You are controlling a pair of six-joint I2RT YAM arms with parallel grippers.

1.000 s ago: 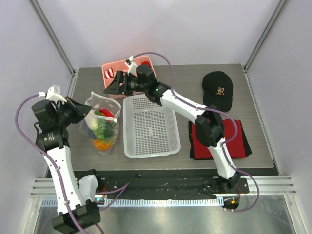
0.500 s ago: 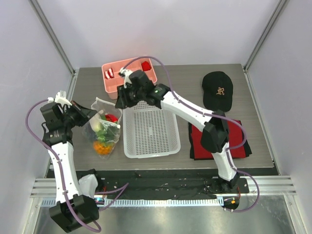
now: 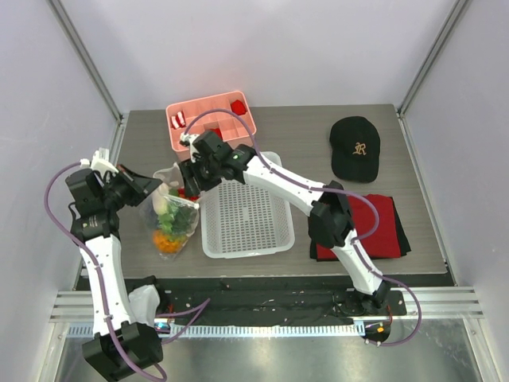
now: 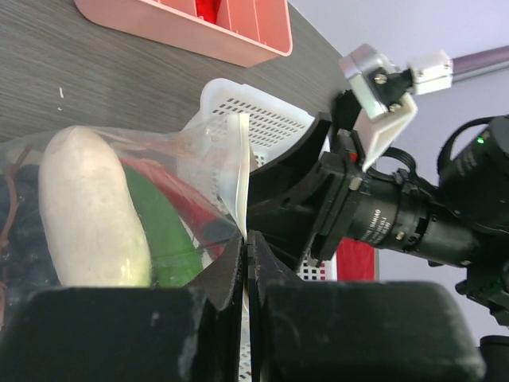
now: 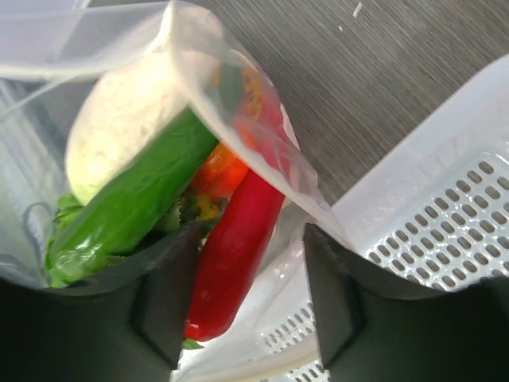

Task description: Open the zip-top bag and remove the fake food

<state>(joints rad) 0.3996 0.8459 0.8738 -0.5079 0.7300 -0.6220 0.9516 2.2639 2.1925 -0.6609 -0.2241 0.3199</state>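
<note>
Bag (image 3: 169, 213) lies on the table (image 3: 302, 127) at the left, just beside the white basket (image 3: 246, 215), mouth toward the far side, w/ the food (image 3: 167, 227) all inside. L gripper (image 3: 149, 186) is at the bag's left top edge. Its fingers (image 4: 143, 334) are pressed fully together w/ a thin strip of the bag's rim pinched btwn them, film pulled taut toward them. R gripper (image 5: 250, 298) comes in over the basket's far-left corner to the bag's other side. Its jaws stand partway apart, straddling the bag's right wall and a long red piece (image 5: 235, 247) behind the film. The gap is wider than the red piece, and nothing is clamped; can't tell if either finger touches the film. R wrist view, inside the bag: white piece (image 5: 119, 119) at top, green piece (image 5: 127, 211) lying diagonal against it, orange piece (image 5: 221, 171) btwn green and red. Pink tray (image 3: 215, 118) sits at the far edge behind the bag, red bits in it. Black cap (image 3: 355, 147) is far right; red cloth (image 3: 380, 219) lies nearer, right of the basket.
</note>
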